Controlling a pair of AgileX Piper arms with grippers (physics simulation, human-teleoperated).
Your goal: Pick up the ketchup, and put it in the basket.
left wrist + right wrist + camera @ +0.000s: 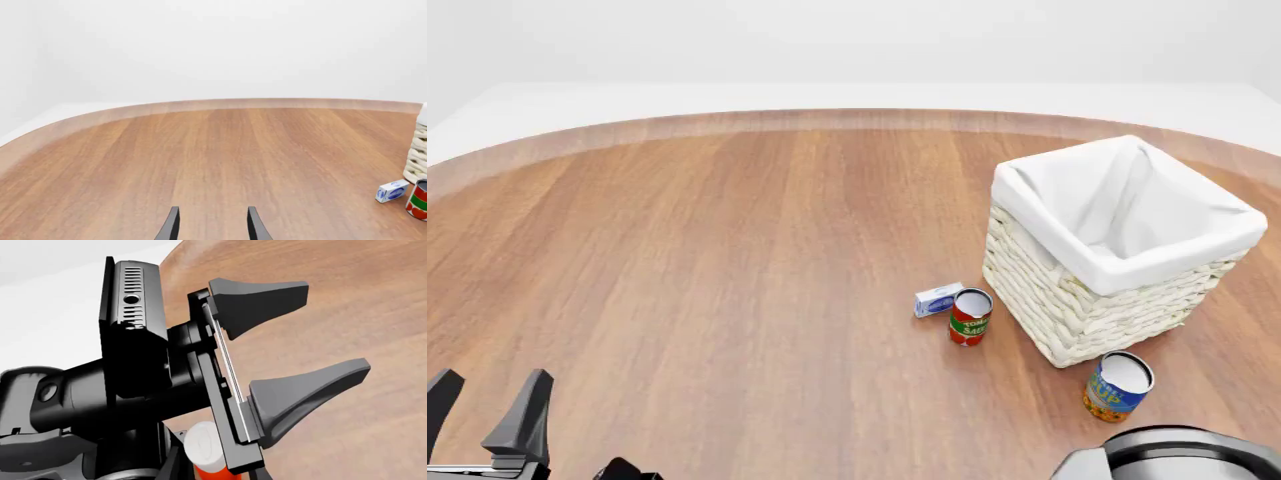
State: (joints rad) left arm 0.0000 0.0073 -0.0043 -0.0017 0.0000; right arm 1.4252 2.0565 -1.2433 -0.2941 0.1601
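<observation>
My left gripper [494,380] gapes wide over bare table [721,250]. The ketchup [208,447] sits close by my right arm, far from the basket [1068,310]. I should draw back and grasp below its cap.

The front view looks down and forward from high behind the arms, taking in the table [694,260], with the basket [1094,300] at 3 o'clock. The left wrist view sits low and close over the wood, facing the far rim at 12 o'clock; it shares with the front view the basket's wicker, the small box [391,191] and the red-and-green can [418,200]. The right wrist view is crowded close by an arm's gripper [313,340] over bare wood.
</observation>
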